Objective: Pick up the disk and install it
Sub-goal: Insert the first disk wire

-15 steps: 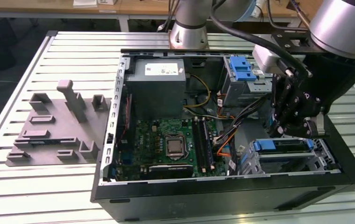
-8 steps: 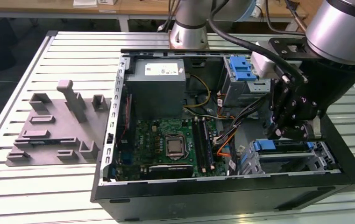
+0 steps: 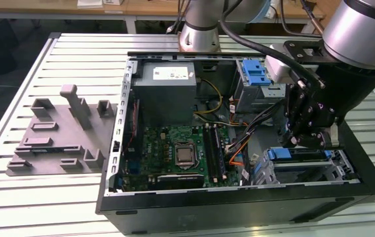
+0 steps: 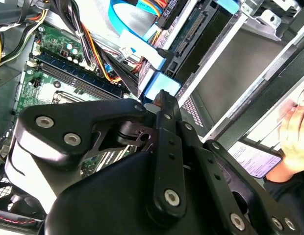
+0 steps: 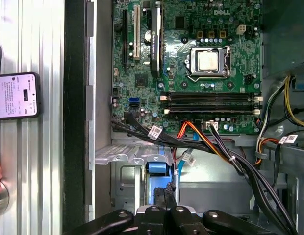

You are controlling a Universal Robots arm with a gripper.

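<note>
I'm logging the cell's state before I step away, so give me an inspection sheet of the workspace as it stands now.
Surface: slatted metal table carrying an open computer case.
Job's things: the disk with its blue carrier sits in the drive cage at the case's corner.
Clutter: grey moulded fixture at the exterior view's left; a phone beside the case.
Grippers: gripper just above the disk.
Cables: bundled wires run from motherboard towards the cage.
Surroundings: a person's hand near the phone.

holder fixture [image 3: 59, 136] lies at the exterior view's left of computer case [image 3: 240, 197].
</note>
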